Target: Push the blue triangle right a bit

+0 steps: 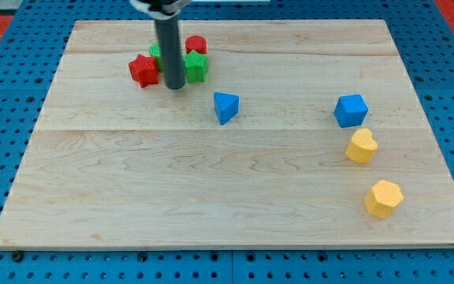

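A: Broadly, where does each part sit on the table [235,197]?
B: Blue triangle [225,106] near centre; rod tip [174,87] upper-left, apart, ending bare: no hand.
A: Best approach?
B: Settle left of it, push gently rightward.

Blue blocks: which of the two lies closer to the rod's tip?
The blue triangle, near the board's middle, just right of and below my tip. The blue cube sits far off toward the view's right, above the yellow blocks.

One view only: looks down at a slant from beyond the wooden board's [235,197] near edge, close enough to fill the frame, blue pegboard [6,102] around it.
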